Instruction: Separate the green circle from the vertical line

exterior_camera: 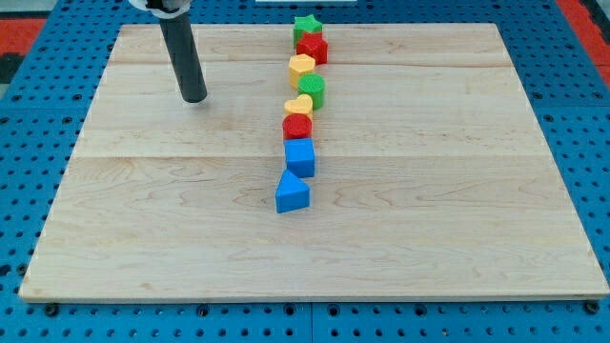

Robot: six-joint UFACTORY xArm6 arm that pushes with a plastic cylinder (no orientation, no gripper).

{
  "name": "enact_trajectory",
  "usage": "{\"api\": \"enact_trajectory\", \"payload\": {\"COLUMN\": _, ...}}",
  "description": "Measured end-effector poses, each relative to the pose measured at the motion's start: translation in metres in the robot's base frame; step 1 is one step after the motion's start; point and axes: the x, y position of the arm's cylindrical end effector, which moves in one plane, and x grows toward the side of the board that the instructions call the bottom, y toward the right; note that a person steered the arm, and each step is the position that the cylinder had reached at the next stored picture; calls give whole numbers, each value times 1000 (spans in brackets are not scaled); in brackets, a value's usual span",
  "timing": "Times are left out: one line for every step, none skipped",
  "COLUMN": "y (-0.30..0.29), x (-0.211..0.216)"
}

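The green circle sits in a vertical line of blocks near the board's middle. From the top the line runs: green star, red block, yellow hexagon, green circle, yellow heart, red circle, blue cube, blue triangle. The green circle touches the yellow hexagon above and the yellow heart below. My tip rests on the board at the view's upper left, well to the left of the green circle, touching no block.
The wooden board lies on a blue perforated table. The rod rises from the tip toward the view's top.
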Motion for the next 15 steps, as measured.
{"api": "enact_trajectory", "payload": {"y": 0, "x": 0}}
{"api": "enact_trajectory", "payload": {"y": 0, "x": 1}}
{"api": "enact_trajectory", "payload": {"y": 0, "x": -17}}
{"api": "enact_trajectory", "payload": {"y": 4, "x": -27}}
{"api": "enact_trajectory", "payload": {"y": 11, "x": -27}}
{"api": "enact_trajectory", "payload": {"y": 11, "x": -27}}
{"api": "enact_trajectory", "payload": {"y": 11, "x": -30}}
{"api": "enact_trajectory", "payload": {"y": 12, "x": -31}}
{"api": "enact_trajectory", "payload": {"y": 12, "x": -31}}
{"api": "enact_trajectory", "payload": {"y": 17, "x": -27}}
{"api": "enact_trajectory", "payload": {"y": 25, "x": -20}}
{"api": "enact_trajectory", "payload": {"y": 31, "x": -18}}
{"api": "enact_trajectory", "payload": {"y": 47, "x": -17}}
{"api": "enact_trajectory", "payload": {"y": 99, "x": -17}}
{"api": "enact_trajectory", "payload": {"y": 155, "x": -17}}
